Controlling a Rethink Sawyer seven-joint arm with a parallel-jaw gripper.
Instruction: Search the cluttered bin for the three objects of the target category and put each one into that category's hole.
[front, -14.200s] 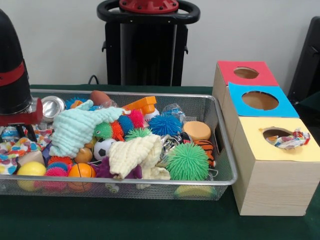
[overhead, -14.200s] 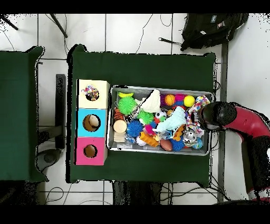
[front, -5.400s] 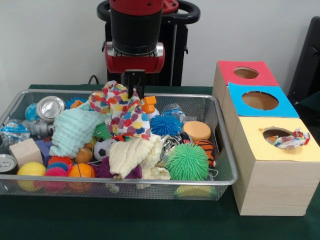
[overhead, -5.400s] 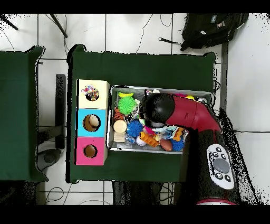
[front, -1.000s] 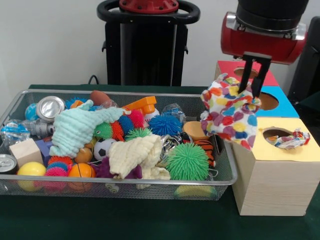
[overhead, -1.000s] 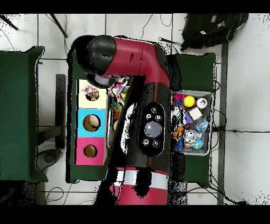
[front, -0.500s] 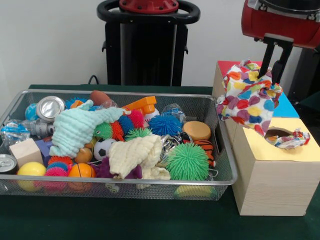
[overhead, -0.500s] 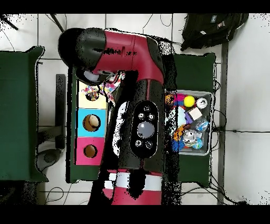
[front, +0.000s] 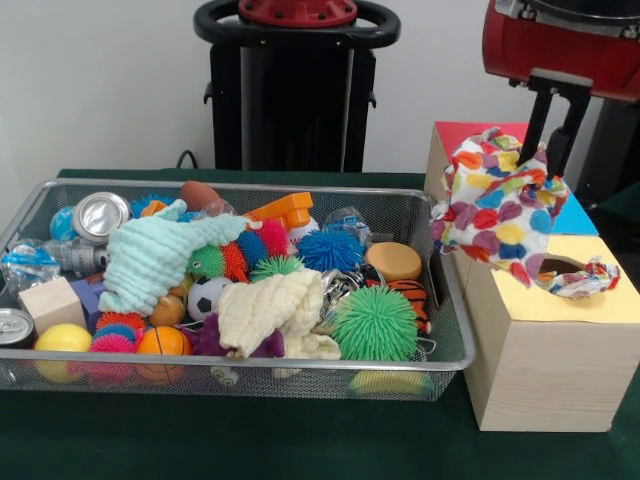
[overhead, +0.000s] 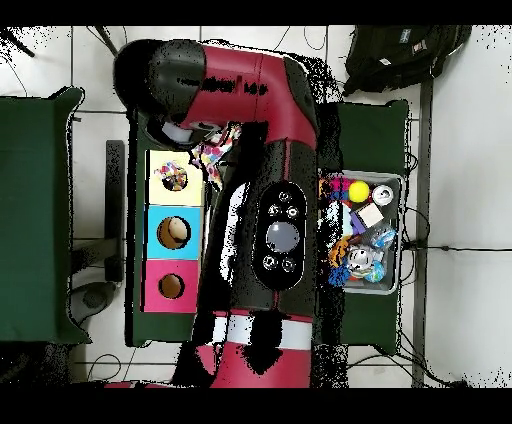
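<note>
My gripper (front: 546, 158) is shut on a white cloth with coloured dots (front: 495, 205), which hangs beside the near box's yellow top (front: 560, 305), just left of its hole (front: 553, 267). Another patterned cloth (front: 585, 278) pokes out of that hole. In the overhead view the arm (overhead: 265, 150) hides the gripper. Only a corner of the dotted cloth (overhead: 212, 153) shows there, beside the yellow box (overhead: 176, 176). A mint cloth (front: 155, 255) and a cream cloth (front: 270, 310) lie in the wire bin (front: 445, 300).
Behind the yellow box stand a blue-topped box (front: 577, 215) and a red-topped box (front: 455, 135), each with a round hole. The bin holds spiky balls such as a green one (front: 375, 322), cans (front: 103, 213), a wooden block (front: 50, 302) and small balls.
The gripper has carried the dotted cloth right and upward, from the bin's left end to beside the yellow box. It has barely moved in the last half second.
</note>
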